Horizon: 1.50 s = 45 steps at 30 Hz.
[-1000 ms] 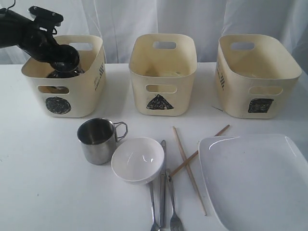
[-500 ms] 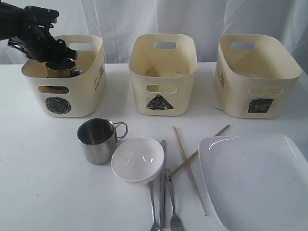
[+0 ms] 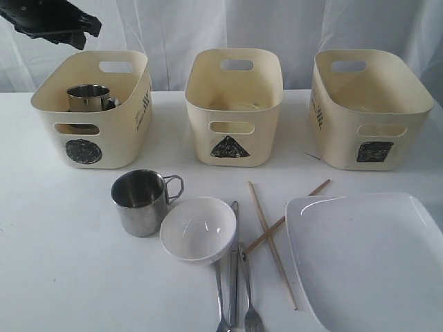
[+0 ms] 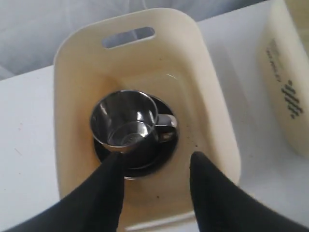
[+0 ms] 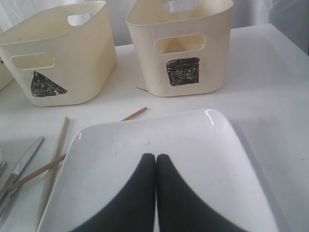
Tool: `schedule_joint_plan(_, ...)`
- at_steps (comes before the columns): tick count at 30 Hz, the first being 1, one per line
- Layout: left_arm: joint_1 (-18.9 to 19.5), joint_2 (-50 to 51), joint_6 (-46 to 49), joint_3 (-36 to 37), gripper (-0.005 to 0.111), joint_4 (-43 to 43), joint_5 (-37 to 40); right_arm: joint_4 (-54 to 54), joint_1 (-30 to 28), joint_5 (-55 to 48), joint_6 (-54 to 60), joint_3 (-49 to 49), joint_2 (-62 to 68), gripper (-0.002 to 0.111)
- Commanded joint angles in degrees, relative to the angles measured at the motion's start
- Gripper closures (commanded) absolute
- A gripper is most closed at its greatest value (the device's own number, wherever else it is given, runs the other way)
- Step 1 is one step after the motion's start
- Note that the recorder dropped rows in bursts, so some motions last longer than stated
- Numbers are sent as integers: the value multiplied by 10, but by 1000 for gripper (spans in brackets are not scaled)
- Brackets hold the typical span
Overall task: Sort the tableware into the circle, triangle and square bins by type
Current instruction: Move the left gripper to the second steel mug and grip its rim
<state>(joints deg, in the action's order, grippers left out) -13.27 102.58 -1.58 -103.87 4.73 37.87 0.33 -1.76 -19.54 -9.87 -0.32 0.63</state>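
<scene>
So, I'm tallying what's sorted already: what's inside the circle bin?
An upright steel mug stands in a dark steel bowl on the floor of the circle bin. Anything beneath the bowl is covered and cannot be seen.

Light falls bright and even over my white bench (image 3: 55, 263), leaving only soft, faint shadows. Glare streaks the rim of the white plate (image 3: 367, 263) and glints inside the steel mug (image 4: 126, 118). My left hand (image 4: 155, 159) looks dark and soft-edged, out of focus.
</scene>
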Motion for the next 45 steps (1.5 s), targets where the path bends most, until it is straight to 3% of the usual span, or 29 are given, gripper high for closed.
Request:
schedule_joint_plan(1,-1,-73,16,64,59,-32,25,1,0,3,-4,3,-2,108)
schedule_joint_plan(10,-46,-192,21,272,59,-39,-21,1,0,3,-4,3,-2,108)
schedule_joint_plan(19,-68,-197,16,415,59,-47,-110,1,0,3,-4,3,-2,108)
schedule_joint_plan(28,-68,-155,16,427,59,-47,-160,1,0,3,-4,3,-2,108)
schedule_joint_plan(33,-68,-128,26,427,59,-102,-179,1,0,3,-4,3,-2,108)
schedule_joint_plan(40,-75,-102,165,426,59,-258,-191,1,0,3,-4,3,-2,108)
schedule_joint_plan(45,-95,-85,175,426,59,-262,-204,1,0,3,-4,3,-2,108)
